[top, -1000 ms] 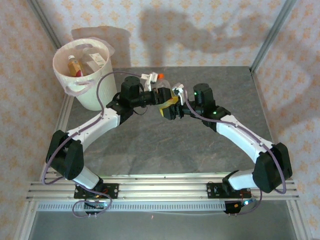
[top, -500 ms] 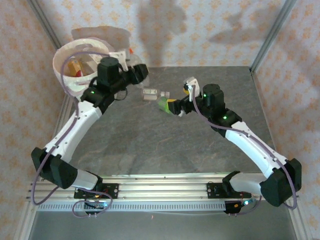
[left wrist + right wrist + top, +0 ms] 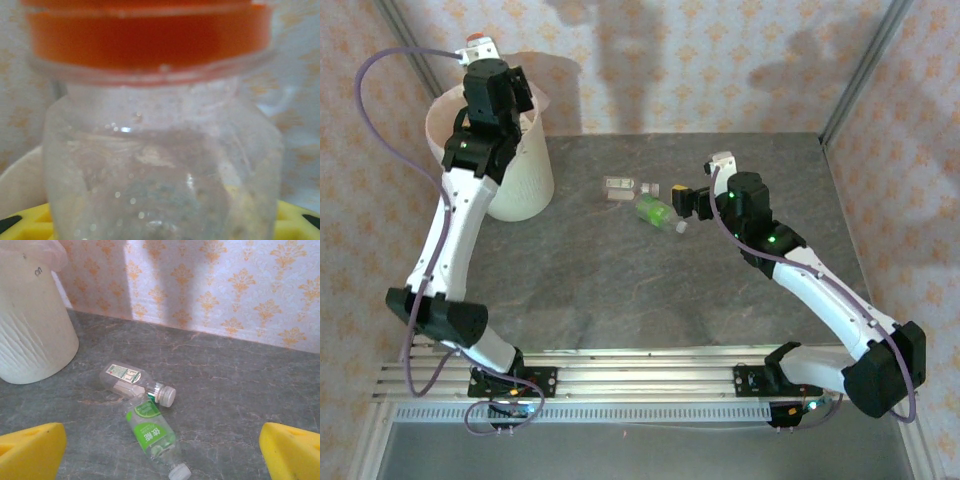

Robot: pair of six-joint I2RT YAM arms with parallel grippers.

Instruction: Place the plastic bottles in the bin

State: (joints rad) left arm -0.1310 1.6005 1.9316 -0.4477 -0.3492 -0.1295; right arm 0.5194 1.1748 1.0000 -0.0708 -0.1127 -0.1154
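A clear plastic bottle (image 3: 160,150) with an orange cap sits upright in my left gripper (image 3: 160,227), which is shut on it. In the top view this gripper (image 3: 483,52) is raised over the far rim of the cream bin (image 3: 525,185), with the bottle's orange cap (image 3: 475,38) on top. Two more plastic bottles lie touching on the table: a clear one with a grey cap (image 3: 131,380) (image 3: 619,188) and a green-labelled one (image 3: 150,432) (image 3: 656,211). My right gripper (image 3: 163,447) (image 3: 686,202) hovers open just right of them, holding nothing.
The bin (image 3: 30,335) stands at the table's back left corner, its bag (image 3: 47,252) folded over the rim. Patterned walls close the back and sides. Grey tabletop (image 3: 650,290) stretches between the bottles and the arm bases.
My left arm swung the orange-capped bottle from the table's middle up over the bin. My right gripper opened, let go of the orange-capped bottle and drew back right.
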